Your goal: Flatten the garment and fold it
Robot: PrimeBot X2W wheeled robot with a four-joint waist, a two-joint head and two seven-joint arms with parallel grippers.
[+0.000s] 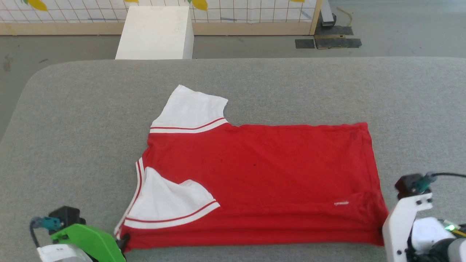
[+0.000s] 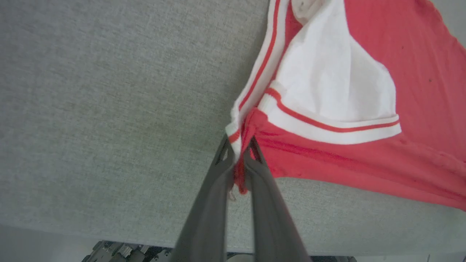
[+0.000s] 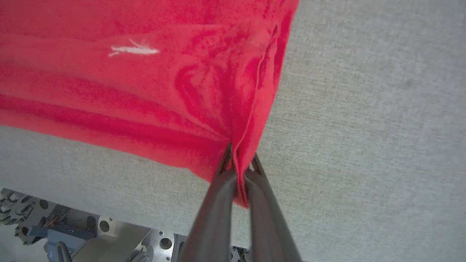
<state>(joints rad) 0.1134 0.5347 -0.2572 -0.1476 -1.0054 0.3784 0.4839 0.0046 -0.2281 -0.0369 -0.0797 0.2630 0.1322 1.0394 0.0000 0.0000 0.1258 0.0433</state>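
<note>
Hands both clenched: the left hand (image 2: pixel 238 147) grips the garment (image 1: pixel 255 171) at its collar-end corner, the right hand (image 3: pixel 239 163) its hem corner. It lies between them on the grey tabletop (image 1: pixel 291 87); a white box (image 1: pixel 154 32) stands beyond.

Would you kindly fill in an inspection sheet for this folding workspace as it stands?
Surface: grey padded table, no marks seen.
Job's things: garment lies spread, its near edge apparently doubled over, near sleeve folded onto the body, far sleeve flat.
Clutter: nothing seen.
Tools: left tool shut on the garment's near collar-end corner; right tool shut on its near hem corner.
Cables: left wrist cable and right wrist cable, each with a teal plug, off the cloth.
Surroundings: white box, gridded wall panel, dark floor mats.
</note>
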